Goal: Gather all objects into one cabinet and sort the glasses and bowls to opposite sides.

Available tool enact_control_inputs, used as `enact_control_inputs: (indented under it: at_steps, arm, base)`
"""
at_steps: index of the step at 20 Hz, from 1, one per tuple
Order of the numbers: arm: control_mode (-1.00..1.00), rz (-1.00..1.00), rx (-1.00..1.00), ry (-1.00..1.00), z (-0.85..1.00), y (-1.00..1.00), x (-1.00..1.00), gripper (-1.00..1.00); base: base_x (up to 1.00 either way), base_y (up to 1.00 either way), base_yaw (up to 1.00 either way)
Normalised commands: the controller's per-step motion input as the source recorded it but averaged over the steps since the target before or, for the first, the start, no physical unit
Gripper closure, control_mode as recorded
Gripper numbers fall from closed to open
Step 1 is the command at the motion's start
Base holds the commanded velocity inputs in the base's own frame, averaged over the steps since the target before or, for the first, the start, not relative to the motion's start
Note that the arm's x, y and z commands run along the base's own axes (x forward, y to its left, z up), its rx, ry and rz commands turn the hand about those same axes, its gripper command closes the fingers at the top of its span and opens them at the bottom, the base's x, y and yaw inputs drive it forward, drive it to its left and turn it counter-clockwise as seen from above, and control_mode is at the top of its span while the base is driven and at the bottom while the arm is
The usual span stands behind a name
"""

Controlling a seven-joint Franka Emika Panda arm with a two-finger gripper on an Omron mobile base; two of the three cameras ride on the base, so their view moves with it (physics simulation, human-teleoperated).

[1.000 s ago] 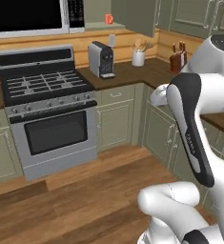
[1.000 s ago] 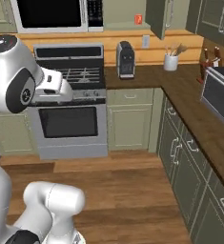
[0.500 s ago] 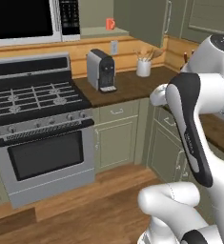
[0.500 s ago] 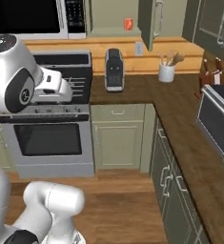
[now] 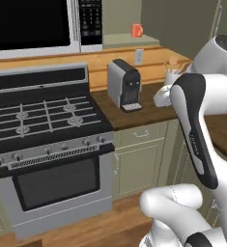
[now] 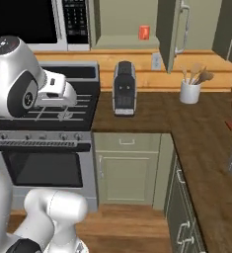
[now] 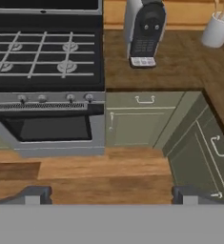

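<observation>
Gripper jaws stand wide apart with nothing between them; in the hand view the two dark fingertips rise at the bottom, well separated, over bare wooden floor in front of the low cabinets. From the right base view the white hand sits at the left, over the floor, well short of the gas stove, aimed forward and down.

An orange-red mug stands on the flat shelf of the olive-green wall cabinet, high on the far wall, just right of the microwave. The right base view shows the same mug upright near the shelf's right part, with the tall cabinet door swung open beside it and its grey bar handle facing the room. The mug is well apart from the gripper (higher and farther back).

Below the shelf, a grey and black coffee machine stands on the wooden counter, just right of the stove. Farther right on the counter is a white holder with wooden utensils; in the left base view it is partly hidden behind the arm. The low cabinet under the coffee machine has a drawer and a door with small handles, both closed.
</observation>
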Motion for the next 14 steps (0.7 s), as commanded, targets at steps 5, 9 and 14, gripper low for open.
enact_control_inputs:
  at_steps: [5, 9, 14]
  arm:
    - [1.0, 0.0, 0.0, 0.0, 0.0, 0.0, 0.0, -1.0]
    - [1.0, 0.0, 0.0, 0.0, 0.0, 0.0, 0.0, -1.0]
    - [1.0, 0.0, 0.0, 0.0, 0.0, 0.0, 0.0, -1.0]
  base:
    - [1.0, -0.34, 0.11]
    - [0.9, -0.57, 0.05]
    - [0.79, -0.31, 0.0]
